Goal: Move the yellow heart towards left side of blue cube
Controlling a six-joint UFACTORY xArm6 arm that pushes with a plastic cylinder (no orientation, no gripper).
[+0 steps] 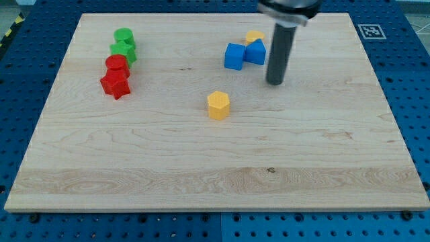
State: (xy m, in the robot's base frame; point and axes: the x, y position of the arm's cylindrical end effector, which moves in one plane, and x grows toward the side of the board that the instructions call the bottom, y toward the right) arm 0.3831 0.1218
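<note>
While your rod carries no jaws, so nothing opens, closes or grips, note that its tip (275, 82) rests on the board (201, 175) just to the view's right of the blue pair.

Camera view, the only one:
- Yellow heart (254, 35) lies up and to the view's left of the tip, at the view's top of the blue pair. It appears to touch the nearer blue block and is partly hidden by it.
- Two blue blocks touch each other. One (256, 52) sits just beside the tip on its left; the other, the blue cube (234, 56) by my reading, sits one place further left. Which is the true cube I cannot tell for certain.
- Yellow hexagon (218, 105) lies below and to the left of the tip, apart from everything.
- Green blocks (124, 46) and red blocks (116, 75) stand stacked in a column well to the left, clear of the work.

Risks, as judged:
- Both blue blocks stand between the tip and the heart's destination. A straight leftward push would shove them, not the heart.
- Pushing the heart while it touches the blue block would likely drag that block along and shift the target.
- You will probably need to round the pair along the top. Little board remains there, so the heart could slide off the edge.
</note>
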